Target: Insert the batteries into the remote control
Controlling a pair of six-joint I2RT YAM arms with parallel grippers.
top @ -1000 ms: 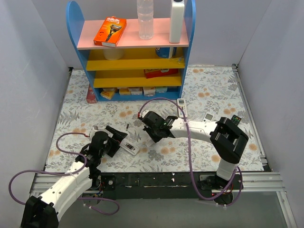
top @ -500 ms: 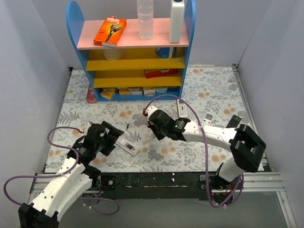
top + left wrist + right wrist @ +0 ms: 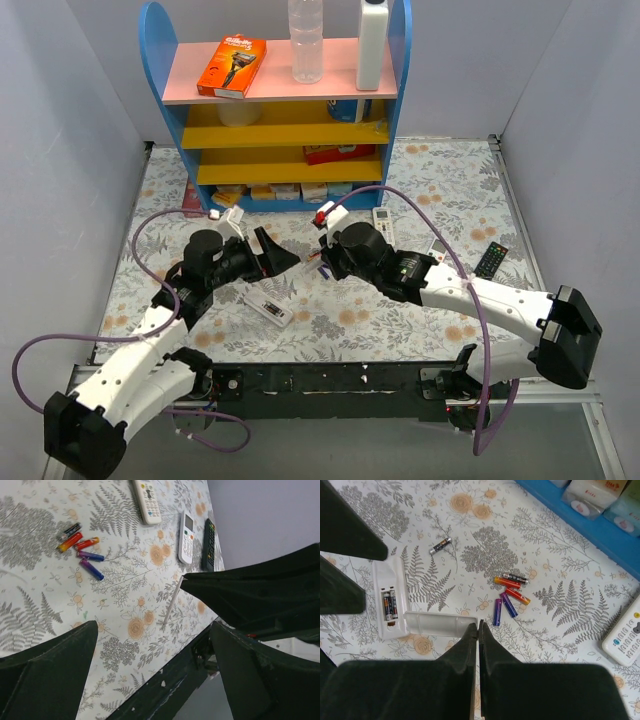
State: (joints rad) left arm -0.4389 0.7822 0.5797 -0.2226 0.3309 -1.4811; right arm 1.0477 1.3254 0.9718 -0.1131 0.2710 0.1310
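Note:
The remote control (image 3: 390,605) lies back up on the floral mat with its battery bay open and two dark cells in it; it also shows in the top view (image 3: 268,308). Several loose batteries (image 3: 509,595), red, blue, purple and dark, lie in a cluster, with one dark cell (image 3: 440,545) apart from it. The cluster also shows in the left wrist view (image 3: 80,550). My right gripper (image 3: 478,624) is shut on the end of the translucent white battery cover (image 3: 440,625), held over the mat. My left gripper (image 3: 154,625) is open, empty and raised beside the right gripper (image 3: 322,262).
Two shorter white remotes (image 3: 146,500) (image 3: 187,537) and a black remote (image 3: 209,545) lie at the right of the mat. A blue shelf unit (image 3: 275,110) with boxes and bottles stands at the back. The table's black front rail (image 3: 330,380) is near.
My left gripper has lifted away from the remote and swung up and right toward the middle. My right arm has stretched out, its gripper rising well above the mat.

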